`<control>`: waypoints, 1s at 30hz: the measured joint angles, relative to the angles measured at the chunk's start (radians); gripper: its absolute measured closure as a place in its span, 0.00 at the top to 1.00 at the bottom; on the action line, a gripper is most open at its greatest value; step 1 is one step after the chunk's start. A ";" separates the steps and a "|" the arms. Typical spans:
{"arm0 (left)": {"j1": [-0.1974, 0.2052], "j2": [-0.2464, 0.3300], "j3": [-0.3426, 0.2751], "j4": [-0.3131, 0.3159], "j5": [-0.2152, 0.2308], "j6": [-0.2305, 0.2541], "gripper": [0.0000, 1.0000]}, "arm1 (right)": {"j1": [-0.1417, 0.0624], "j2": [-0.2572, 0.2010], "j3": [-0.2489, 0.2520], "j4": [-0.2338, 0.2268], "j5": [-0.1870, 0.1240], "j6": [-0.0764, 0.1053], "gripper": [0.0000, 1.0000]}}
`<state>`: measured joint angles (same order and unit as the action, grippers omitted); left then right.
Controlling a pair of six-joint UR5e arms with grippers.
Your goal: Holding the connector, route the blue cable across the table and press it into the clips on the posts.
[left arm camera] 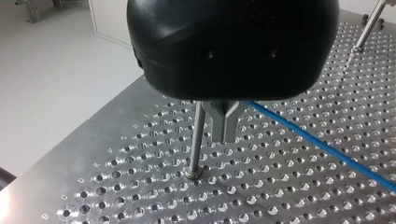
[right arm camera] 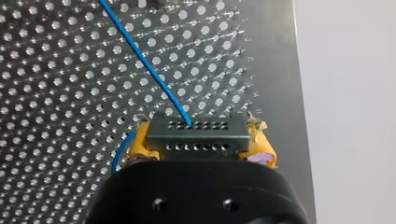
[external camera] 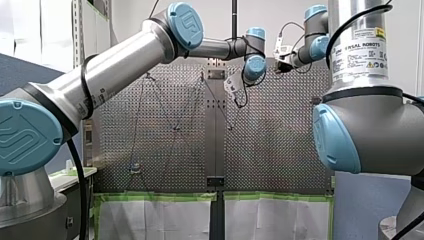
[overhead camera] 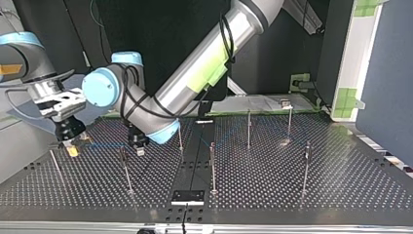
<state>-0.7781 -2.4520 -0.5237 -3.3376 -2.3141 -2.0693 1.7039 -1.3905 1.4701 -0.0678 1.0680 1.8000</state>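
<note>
Perforated table point(overhead camera: 341, 180) | right hand point(right arm camera: 200, 140) low, clamping connector point(right arm camera: 196, 130) | left hand point(left arm camera: 224, 133) pointing down beside post point(left arm camera: 196, 140), closed

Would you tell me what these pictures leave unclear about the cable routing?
- Left wrist view: the black body of my left gripper hides where the blue cable meets it.
- Top view: the clips on the posts are too small to show whether the cable sits in any.
- Right wrist view: my right gripper covers the rear of the connector.
</note>
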 joint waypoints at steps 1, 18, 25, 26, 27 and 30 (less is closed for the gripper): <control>0.001 -0.001 0.000 0.000 0.000 0.000 0.00 | 0.000 0.000 -0.002 0.000 0.000 -0.001 0.00; 0.035 0.025 -0.046 0.075 0.030 0.014 0.00 | 0.006 0.015 -0.031 -0.004 -0.019 -0.008 0.00; 0.022 0.010 -0.031 0.062 0.019 0.005 0.00 | 0.024 0.017 -0.034 -0.005 -0.019 -0.008 0.00; 0.022 0.010 -0.032 0.062 0.019 0.005 0.00 | 0.024 0.018 -0.034 -0.005 -0.019 -0.008 0.00; 0.022 0.010 -0.032 0.062 0.019 0.005 0.00 | 0.024 0.018 -0.034 -0.005 -0.018 -0.008 0.00; 0.022 0.009 -0.032 0.062 0.019 0.005 0.00 | 0.024 0.018 -0.034 -0.005 -0.018 -0.008 0.00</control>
<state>-0.7562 -2.4425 -0.5554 -3.2755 -2.2954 -2.0639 1.7278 -1.3726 1.4364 -0.0730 1.0496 1.7921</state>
